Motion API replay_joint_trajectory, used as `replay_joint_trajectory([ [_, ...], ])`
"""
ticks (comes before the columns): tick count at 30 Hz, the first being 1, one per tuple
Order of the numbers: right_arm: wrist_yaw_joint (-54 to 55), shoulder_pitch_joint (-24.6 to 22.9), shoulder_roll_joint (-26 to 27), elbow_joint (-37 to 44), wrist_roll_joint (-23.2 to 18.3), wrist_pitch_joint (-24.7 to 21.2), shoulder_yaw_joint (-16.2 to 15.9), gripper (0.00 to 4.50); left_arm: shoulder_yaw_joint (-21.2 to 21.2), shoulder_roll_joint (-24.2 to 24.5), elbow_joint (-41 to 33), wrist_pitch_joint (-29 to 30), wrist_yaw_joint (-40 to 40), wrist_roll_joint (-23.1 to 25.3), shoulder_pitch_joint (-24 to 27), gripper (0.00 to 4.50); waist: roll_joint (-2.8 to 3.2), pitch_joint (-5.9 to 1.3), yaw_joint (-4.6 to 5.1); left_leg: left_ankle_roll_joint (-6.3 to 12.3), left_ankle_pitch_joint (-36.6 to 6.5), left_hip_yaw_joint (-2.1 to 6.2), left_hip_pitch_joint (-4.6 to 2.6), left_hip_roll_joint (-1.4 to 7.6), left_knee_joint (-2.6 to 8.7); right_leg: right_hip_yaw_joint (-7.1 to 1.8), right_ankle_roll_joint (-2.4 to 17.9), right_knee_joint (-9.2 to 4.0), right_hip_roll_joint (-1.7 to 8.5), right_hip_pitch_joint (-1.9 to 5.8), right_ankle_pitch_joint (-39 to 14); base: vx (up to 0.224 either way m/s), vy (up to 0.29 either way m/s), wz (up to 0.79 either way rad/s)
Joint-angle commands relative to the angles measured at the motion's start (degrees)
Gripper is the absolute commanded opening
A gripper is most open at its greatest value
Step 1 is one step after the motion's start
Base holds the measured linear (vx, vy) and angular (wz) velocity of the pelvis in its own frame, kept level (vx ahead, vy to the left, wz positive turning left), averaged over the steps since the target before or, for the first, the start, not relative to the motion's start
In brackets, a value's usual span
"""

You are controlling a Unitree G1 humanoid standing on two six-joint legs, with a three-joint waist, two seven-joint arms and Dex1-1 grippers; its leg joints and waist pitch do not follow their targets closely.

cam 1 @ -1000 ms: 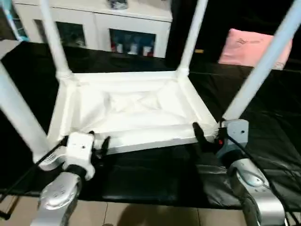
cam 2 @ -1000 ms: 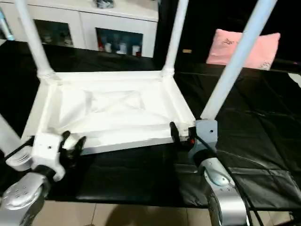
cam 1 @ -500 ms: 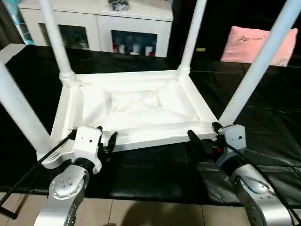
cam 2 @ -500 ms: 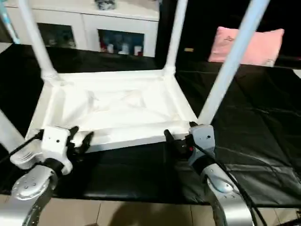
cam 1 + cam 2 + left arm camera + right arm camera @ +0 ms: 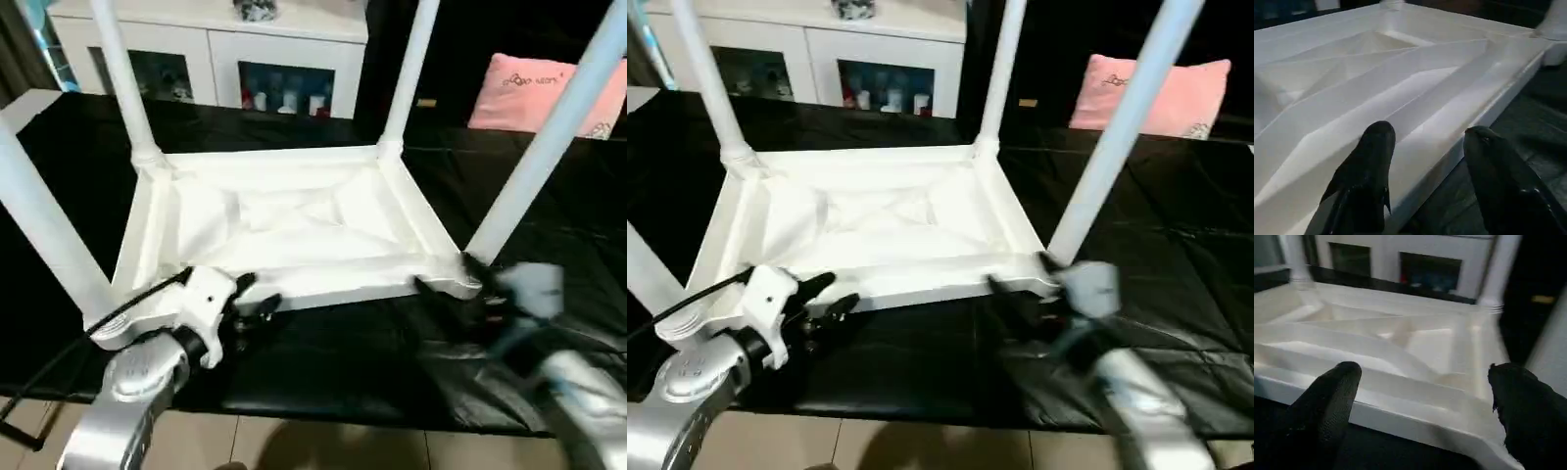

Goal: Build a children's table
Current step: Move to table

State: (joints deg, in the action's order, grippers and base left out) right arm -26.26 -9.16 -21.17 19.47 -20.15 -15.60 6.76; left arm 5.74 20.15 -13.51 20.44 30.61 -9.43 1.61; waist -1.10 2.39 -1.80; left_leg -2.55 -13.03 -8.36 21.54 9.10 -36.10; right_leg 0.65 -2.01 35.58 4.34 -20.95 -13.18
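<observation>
At the near rim of the upturned tabletop (image 5: 284,220), the left gripper (image 5: 257,305) and right gripper (image 5: 446,294) both hang empty with fingers apart, all four legs (image 5: 122,83) socketed upright mid-worktop (image 5: 323,362), assembly seemingly finished.

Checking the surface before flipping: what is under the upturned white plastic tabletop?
White plastic tabletop lies on a black sheet. What the sheet covers, and anything beneath the top, is hidden.
</observation>
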Motion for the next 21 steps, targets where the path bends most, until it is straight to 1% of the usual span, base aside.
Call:
replay_joint_trajectory([
  [1,-0.97,-0.63,-1.04,-0.54,-0.8,0.35,2.43,4.5,0.74,0.45,0.76,-0.45,1.02,-0.12,-0.5,2.6,0.43,-2.17,0.09,0.36,-11.23,0.87,-0.51,3.14,6.02,-1.74,10.63,-4.14,2.86,1.45,-2.3,0.0,0.0,0.0],
  [2,-0.92,-0.86,-1.59,-0.82,-1.01,0.48,3.79,4.5,0.77,0.49,0.84,-0.45,1.16,-0.15,-0.45,2.6,0.37,-2.25,0.14,0.71,-10.47,0.78,-0.47,3.09,5.97,-1.76,10.84,-4.11,2.88,1.55,-1.81,0.0,0.0,0.0],
  [3,-0.84,-0.94,-1.82,-0.98,-1.15,0.58,4.48,4.5,0.82,0.55,0.89,-0.47,1.23,-0.22,-0.41,2.6,0.26,-2.28,0.14,1.16,-9.75,0.76,-0.51,3.08,5.9,-1.75,11.12,-4.13,2.9,1.57,-1.67,0.0,0.0,0.0],
  [4,0.0,-0.83,-1.98,-1.63,-1.61,1.01,6.6,4.5,1.0,0.7,0.84,-0.33,1.35,-0.46,-0.03,2.6,0.11,-2.24,0.16,1.53,-9.52,0.65,-0.58,3.14,5.87,-1.78,11.4,-4.25,2.92,1.5,-2.05,0.0,0.0,0.0],
  [5,0.21,-0.74,-1.95,-1.84,-1.93,1.07,7.35,4.5,1.09,0.83,0.93,-0.44,1.56,-0.6,0.09,2.6,0.19,-2.25,0.11,1.71,-9.42,0.66,-0.64,3.17,5.86,-1.78,11.62,-4.23,2.96,1.46,-2.25,0.0,0.0,0.0],
  [7,0.83,0.18,-1.92,-2.71,-3.09,1.35,9.34,4.5,1.5,1.08,0.75,-0.51,2.23,-0.78,0.63,2.6,0.0,-2.21,0.08,2.06,-9.41,0.61,-0.64,3.21,5.88,-1.72,11.92,-4.28,2.93,1.44,-3.05,0.0,0.0,0.0],
  [8,1.0,0.57,-1.95,-3.01,-3.31,1.47,9.76,4.5,1.64,1.14,0.66,-0.43,2.52,-0.92,0.78,2.6,0.13,-2.21,0.17,2.2,-9.29,0.62,-0.64,3.23,5.93,-1.65,12.02,-4.24,2.81,1.4,-3.57,0.0,0.0,0.0],
  [9,1.09,2.02,-2.35,-4.25,-3.35,1.7,10.27,4.5,2.24,1.35,0.42,-0.19,3.33,-0.91,1.12,2.6,0.09,-2.18,0.15,2.19,-9.27,0.58,-0.67,3.27,5.91,-1.67,12.01,-4.29,2.83,1.36,-3.65,0.0,0.0,0.0],
  [10,1.09,2.02,-2.35,-4.25,-3.35,1.7,10.27,4.5,2.24,1.35,0.42,-0.19,3.33,-0.91,1.12,2.6,-0.12,-2.23,0.23,2.29,-8.97,0.57,-0.66,3.26,5.88,-1.63,12.04,-4.25,2.83,1.39,-3.58,0.0,0.0,0.0],
  [11,0.87,2.98,-2.77,-5.19,-2.82,1.89,9.96,4.5,2.55,1.45,0.41,-0.18,3.65,-0.72,1.2,2.6,0.09,-2.15,0.19,2.26,-9.14,0.54,-0.72,3.27,5.96,-1.58,12.08,-4.28,2.77,1.28,-4.29,0.0,0.0,0.0],
  [13,0.14,4.35,-3.19,-6.26,-2.42,1.83,9.26,4.5,2.8,1.44,0.54,-0.11,3.96,-0.64,1.15,2.6,-0.17,-2.13,0.19,2.26,-9.27,0.38,-0.79,3.27,5.88,-1.64,12.06,-4.36,2.76,1.24,-4.87,0.0,0.0,0.0],
  [14,0.01,4.82,-3.32,-6.64,-2.18,1.79,9.02,4.5,2.87,1.46,0.59,-0.11,4.02,-0.61,1.11,2.6,-0.06,-2.17,0.17,2.31,-8.86,0.37,-0.72,3.29,5.88,-1.64,12.04,-4.29,2.81,1.3,-4.66,0.0,0.0,0.0],
  [15,0.14,6.64,-3.51,-8.54,-1.29,2.06,8.71,4.5,2.91,1.59,0.51,-0.01,4.28,-0.67,1.08,2.6,-0.36,-2.27,0.18,2.47,-8.34,0.32,-0.72,3.27,5.76,-1.59,12.16,-4.18,2.85,1.28,-4.46,0.0,0.0,0.0],
  [17,1.11,9.03,-3.61,-11.33,0.05,2.65,8.71,4.5,2.85,1.76,0.39,0.09,4.5,-0.78,1.06,2.6,-0.3,-2.21,0.2,2.47,-7.82,0.18,-0.7,3.25,5.77,-1.58,12.33,-4.25,2.84,1.23,-4.9,0.0,0.0,0.0],
  [18,1.38,9.49,-3.6,-11.86,0.19,2.68,8.76,4.5,2.85,1.81,0.38,0.07,4.52,-0.8,1.06,2.6,-0.31,-2.3,0.12,2.44,-7.65,0.09,-0.8,3.27,5.75,-1.57,12.53,-4.17,2.81,1.22,-4.31,0.0,0.0,0.0],
  [19,3.19,12.19,-3.58,-14.97,1.29,2.83,8.93,4.5,2.85,2.1,0.36,-0.07,4.57,-0.84,1.07,2.6,-0.51,-2.37,0.12,2.53,-7.21,-0.01,-0.74,3.21,5.64,-1.56,12.52,-4.13,2.73,1.25,-3.59,0.0,0.0,0.0],
  [20,4.23,13.67,-3.53,-16.56,2.11,3.26,8.88,4.5,2.83,2.24,0.39,-0.15,4.59,-0.86,1.07,2.6,-0.43,-2.37,0.18,2.45,-6.74,0.04,-0.75,3.15,5.72,-1.45,12.84,-3.98,2.67,1.21,-3.23,0.0,0.0,0.0],
  [21,4.6,14.23,-3.5,-17.17,2.43,3.51,8.84,4.5,2.81,2.29,0.4,-0.18,4.63,-0.87,1.07,2.6,-0.44,-2.39,0.18,2.42,-6.38,-0.08,-0.79,3.12,5.62,-1.46,12.96,-3.96,2.64,1.18,-2.78,0.0,0.0,0.0],
])
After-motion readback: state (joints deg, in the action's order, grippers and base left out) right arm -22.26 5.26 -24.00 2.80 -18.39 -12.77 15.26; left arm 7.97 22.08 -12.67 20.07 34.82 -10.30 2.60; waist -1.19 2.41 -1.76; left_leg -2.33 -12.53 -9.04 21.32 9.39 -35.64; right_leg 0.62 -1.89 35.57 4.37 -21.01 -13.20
